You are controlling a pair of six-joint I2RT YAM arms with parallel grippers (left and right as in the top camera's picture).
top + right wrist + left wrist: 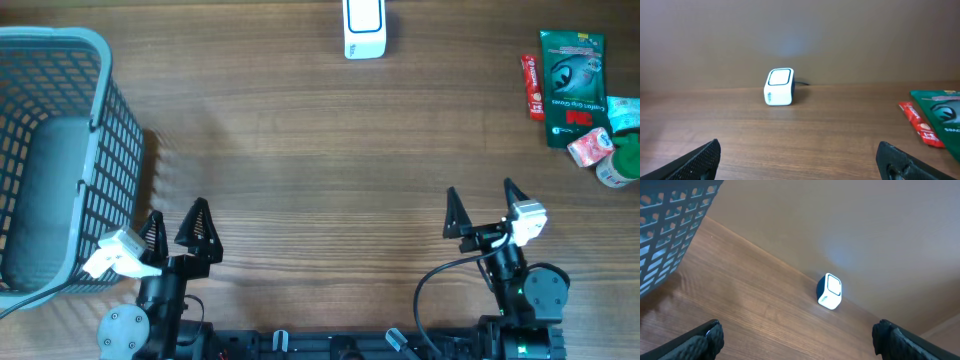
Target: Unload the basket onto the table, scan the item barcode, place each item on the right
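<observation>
A white barcode scanner [364, 30] with a lit face stands at the far middle of the wooden table; it also shows as the scanner [829, 291] and the scanner [778, 87] in the wrist views. Packaged items lie at the far right: a green pouch [573, 85], a red packet [534, 87] and a small pink-and-white pack [590, 146]. My left gripper [177, 212] and right gripper [481, 192] hover near the front edge, both open with nothing between the fingers. The left gripper [799, 337] and right gripper [799, 160] show only bare wood between their jaws.
A blue-grey mesh basket [120, 140] stands at the left, close to my left arm, and fills the left wrist view's upper left as the basket [665, 230]. A green-lidded tub [622, 165] and a teal pack [625, 112] sit at the right edge.
</observation>
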